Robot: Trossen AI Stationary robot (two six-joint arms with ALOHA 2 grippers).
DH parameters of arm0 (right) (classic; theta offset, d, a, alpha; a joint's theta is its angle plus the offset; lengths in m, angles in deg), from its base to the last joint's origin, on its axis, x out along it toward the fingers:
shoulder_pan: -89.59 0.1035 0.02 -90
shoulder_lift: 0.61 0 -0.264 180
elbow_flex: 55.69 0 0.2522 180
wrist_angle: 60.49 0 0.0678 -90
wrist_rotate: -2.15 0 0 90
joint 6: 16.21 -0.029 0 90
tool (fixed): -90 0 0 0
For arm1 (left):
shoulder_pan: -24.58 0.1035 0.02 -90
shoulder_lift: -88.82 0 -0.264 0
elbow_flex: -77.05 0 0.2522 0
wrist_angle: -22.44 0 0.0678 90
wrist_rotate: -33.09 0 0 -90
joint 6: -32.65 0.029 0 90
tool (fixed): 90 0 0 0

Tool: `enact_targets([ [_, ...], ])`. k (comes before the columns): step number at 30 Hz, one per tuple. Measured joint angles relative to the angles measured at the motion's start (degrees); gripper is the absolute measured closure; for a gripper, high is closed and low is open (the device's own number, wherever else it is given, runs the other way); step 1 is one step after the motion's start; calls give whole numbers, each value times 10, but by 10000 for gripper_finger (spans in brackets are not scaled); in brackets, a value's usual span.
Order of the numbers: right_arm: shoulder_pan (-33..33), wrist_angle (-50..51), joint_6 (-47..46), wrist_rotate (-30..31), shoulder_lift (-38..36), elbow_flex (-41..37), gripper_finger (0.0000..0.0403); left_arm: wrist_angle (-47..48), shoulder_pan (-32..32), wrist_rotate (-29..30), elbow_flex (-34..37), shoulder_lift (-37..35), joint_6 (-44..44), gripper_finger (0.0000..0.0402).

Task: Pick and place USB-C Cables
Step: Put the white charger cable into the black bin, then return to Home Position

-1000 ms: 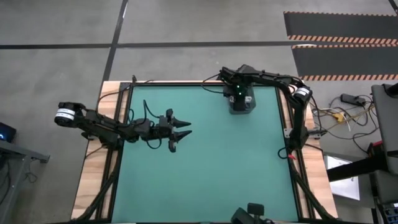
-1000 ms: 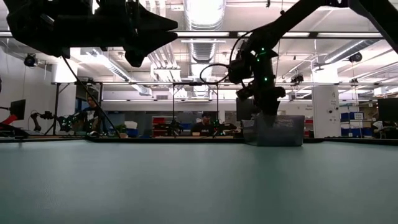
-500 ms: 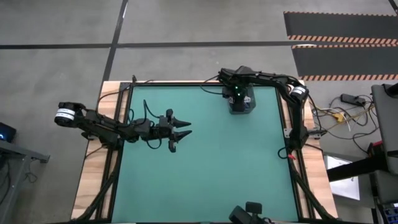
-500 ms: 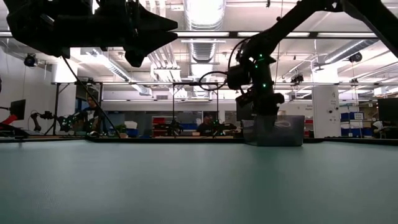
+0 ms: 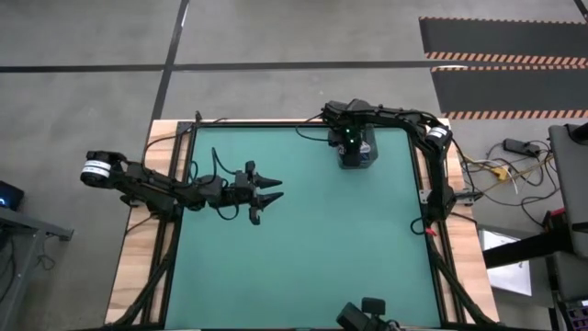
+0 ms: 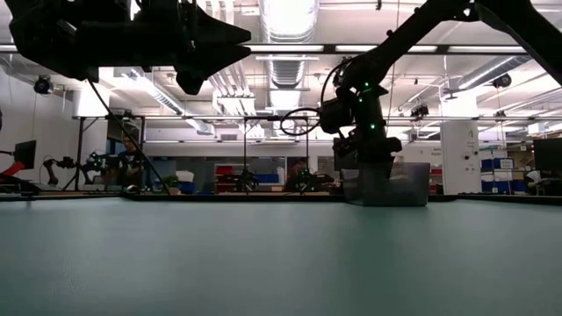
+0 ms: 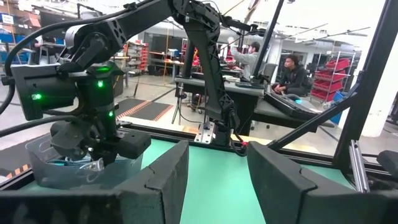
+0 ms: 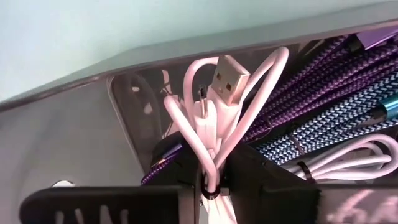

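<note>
The clear bin (image 5: 356, 150) stands at the table's far edge and holds the cables. In the right wrist view I see a white cable bundle (image 8: 217, 106) with a silver plug (image 8: 225, 73), purple braided cables (image 8: 323, 71), blue braided cables (image 8: 348, 121) and another white cable (image 8: 351, 158). My right gripper (image 8: 211, 169) reaches into the bin (image 6: 386, 184) and is shut on the white bundle. My left gripper (image 5: 268, 188) hovers open over the table's left half, far from the bin, with nothing between its fingers (image 7: 214, 177). My right gripper pinches the white cable bundle between its two fingers at the bundle's black tie, several strands together. The fingers come from above, pointing down into the bin. The loops and the plug stick out beyond the fingertips, over the other cables; whether the bundle is lifted clear does not show.
The bin's clear wall (image 8: 93, 124) stands close beside the right gripper. The green mat (image 5: 312, 248) spreads bare between the arms. Black robot wiring runs along the table's wooden edges (image 5: 432, 198). People sit at benches in the room beyond (image 7: 292, 78).
My right arm has shifted a little over the bin, its elbow drawing toward the table's left, while the gripper stays in the bin. The left arm has kept still.
</note>
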Motion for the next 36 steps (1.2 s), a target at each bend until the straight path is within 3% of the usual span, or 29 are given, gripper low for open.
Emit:
enact_targets([
  [24, 0, -1, -22, 4, -8, -1, 274, -1, 0, 11, 0, 0, -5, 253],
  [36, 4, 2, -92, -10, -85, -1, 273, -4, 0, 11, -2, -10, -7, 253],
])
